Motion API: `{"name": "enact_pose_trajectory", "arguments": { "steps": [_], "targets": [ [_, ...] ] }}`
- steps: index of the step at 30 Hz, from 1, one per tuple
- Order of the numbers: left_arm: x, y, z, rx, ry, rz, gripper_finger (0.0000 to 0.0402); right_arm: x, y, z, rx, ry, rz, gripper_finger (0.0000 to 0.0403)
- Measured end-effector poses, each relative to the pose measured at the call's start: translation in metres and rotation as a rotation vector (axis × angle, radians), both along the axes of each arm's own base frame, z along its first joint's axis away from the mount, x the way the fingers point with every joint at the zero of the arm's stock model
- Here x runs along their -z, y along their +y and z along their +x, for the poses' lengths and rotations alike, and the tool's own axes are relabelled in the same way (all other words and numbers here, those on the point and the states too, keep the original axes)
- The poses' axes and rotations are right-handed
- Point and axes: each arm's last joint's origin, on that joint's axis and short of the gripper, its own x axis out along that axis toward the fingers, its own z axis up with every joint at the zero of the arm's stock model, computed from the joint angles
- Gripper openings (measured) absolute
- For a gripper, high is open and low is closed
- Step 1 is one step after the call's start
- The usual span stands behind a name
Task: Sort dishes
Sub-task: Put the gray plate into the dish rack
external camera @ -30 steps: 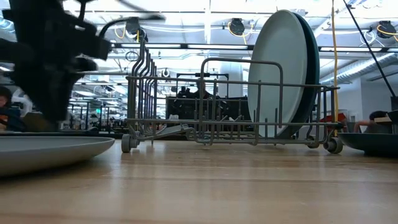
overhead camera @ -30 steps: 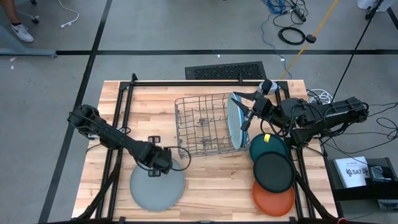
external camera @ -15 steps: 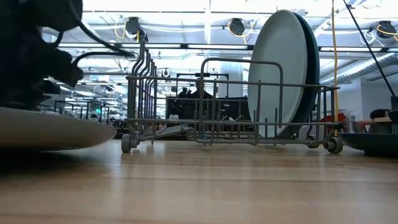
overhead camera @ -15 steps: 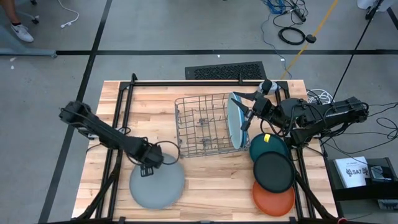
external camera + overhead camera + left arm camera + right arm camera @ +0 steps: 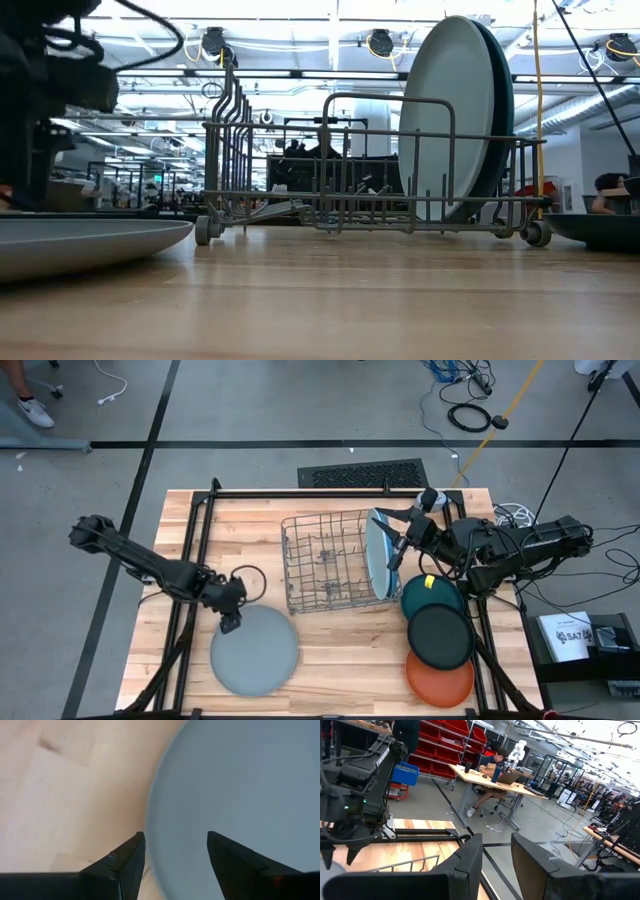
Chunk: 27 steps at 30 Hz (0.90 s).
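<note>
Plates: 6 total. 2 upright in rack (image 5: 325,565); grey plate (image 5: 254,651) flat at 7 o'clock; 3 small at 4 o'clock. Left gripper (image 5: 228,622) spread, empty, at grey plate's rim. Right gripper (image 5: 397,546) parted, by upright plates.

light: bright, even overhead | low view: ceiling-lamp glare | left wrist: blurred

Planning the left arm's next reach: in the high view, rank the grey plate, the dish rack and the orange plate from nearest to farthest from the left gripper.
1. Grey plate, right beside the left gripper.
2. Dish rack, mid-table.
3. Orange plate, front right corner.
</note>
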Motion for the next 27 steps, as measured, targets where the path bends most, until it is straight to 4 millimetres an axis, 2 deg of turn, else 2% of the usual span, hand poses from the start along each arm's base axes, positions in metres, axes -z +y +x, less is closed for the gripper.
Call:
{"name": "enact_pose_trajectory", "arguments": {
  "steps": [6,10,18,27],
  "targets": [
    [0.015,0.015,-0.013,-0.080,-0.029,-0.066,0.0212,0.000,0.000,0.000,0.000,-0.004,0.006,0.0098],
    [0.023,0.018,-0.012,-0.079,-0.069,-0.135,0.0212,0.000,0.000,0.000,0.000,-0.001,0.002,0.0098],
    [0.045,0.027,-0.017,-0.093,-0.041,-0.205,0.0212,0.000,0.000,0.000,0.000,-0.001,-0.004,0.0098],
    [0.044,0.026,-0.011,0.006,-0.135,-0.234,0.0202,0.000,0.000,0.000,0.000,-0.001,-0.005,0.0098]
  ]
}}
